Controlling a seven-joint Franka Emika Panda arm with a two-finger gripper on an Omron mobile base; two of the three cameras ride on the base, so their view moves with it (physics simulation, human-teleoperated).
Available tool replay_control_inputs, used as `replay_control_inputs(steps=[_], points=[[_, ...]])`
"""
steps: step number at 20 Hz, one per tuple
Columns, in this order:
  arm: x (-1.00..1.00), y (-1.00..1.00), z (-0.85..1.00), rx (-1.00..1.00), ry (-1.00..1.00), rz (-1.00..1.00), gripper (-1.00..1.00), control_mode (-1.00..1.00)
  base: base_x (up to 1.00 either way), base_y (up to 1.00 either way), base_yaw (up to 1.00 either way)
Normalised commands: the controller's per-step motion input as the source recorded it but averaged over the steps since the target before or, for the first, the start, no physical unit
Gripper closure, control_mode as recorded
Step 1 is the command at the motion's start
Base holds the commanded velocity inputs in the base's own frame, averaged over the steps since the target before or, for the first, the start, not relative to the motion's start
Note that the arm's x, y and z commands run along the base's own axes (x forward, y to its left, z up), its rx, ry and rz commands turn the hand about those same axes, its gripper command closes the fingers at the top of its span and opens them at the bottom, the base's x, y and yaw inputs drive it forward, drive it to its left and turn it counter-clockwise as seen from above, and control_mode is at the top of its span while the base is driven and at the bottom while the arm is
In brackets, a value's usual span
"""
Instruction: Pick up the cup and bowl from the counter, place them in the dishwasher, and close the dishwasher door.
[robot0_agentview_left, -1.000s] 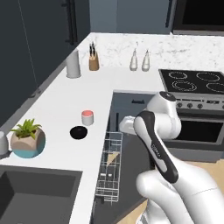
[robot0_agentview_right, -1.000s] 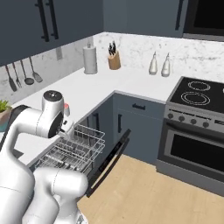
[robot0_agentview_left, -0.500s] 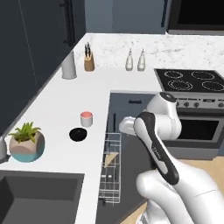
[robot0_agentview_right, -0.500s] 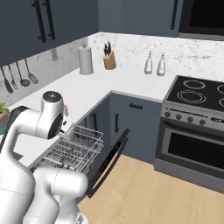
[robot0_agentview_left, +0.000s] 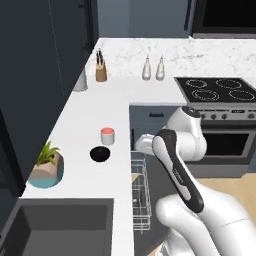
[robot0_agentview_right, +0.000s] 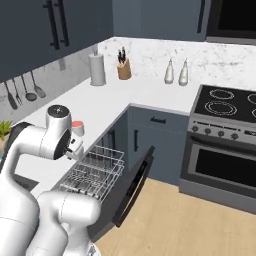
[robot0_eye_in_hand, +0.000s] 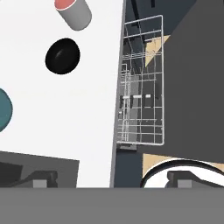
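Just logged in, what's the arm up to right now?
Nothing has been picked up. The cup and the black bowl sit side by side on the counter, a little apart. The dishwasher door is down and the empty wire rack is pulled out. The arm is folded above the rack; the hand view looks down on the cup and bowl.

Even, flat rendered light with soft focus throughout.
You had a bright white counter (robot0_agentview_left: 85, 125) with no glare, while the upper cabinets (robot0_agentview_left: 40, 65) stayed dark and nearly featureless. Shadows were faint; the bowl (robot0_eye_in_hand: 62, 55) showed a small gloss highlight. All three views looked slightly blurred, and the wire rack (robot0_eye_in_hand: 142, 83) lines broke up into jagged edges.
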Motion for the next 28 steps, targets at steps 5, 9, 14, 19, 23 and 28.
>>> replay_control_inputs(steps=[5,9,14,19,23,28], points=[[0.00,0.00,0.00,0.00,0.00,0.00,-1.00,1.00,0.03,0.82,-0.07],[0.40,0.13,0.00,0.05,0.00,0.01,-1.00,-1.00,0.04,0.16,0.00],[0.98,-0.17,-0.13,0.10,-0.02,0.16,-1.00,-1.00,0.00,0.00,0.00],[1.00,-0.06,-0.13,0.03,0.02,0.19,-1.00,-1.00,0.00,0.00,0.00],[1.00,0.04,-0.02,0.00,0.18,0.07,-1.00,-1.00,0.00,0.00,0.00],[1.00,0.20,0.00,0.00,0.17,0.00,-1.00,-1.00,0.00,0.00,0.00]])
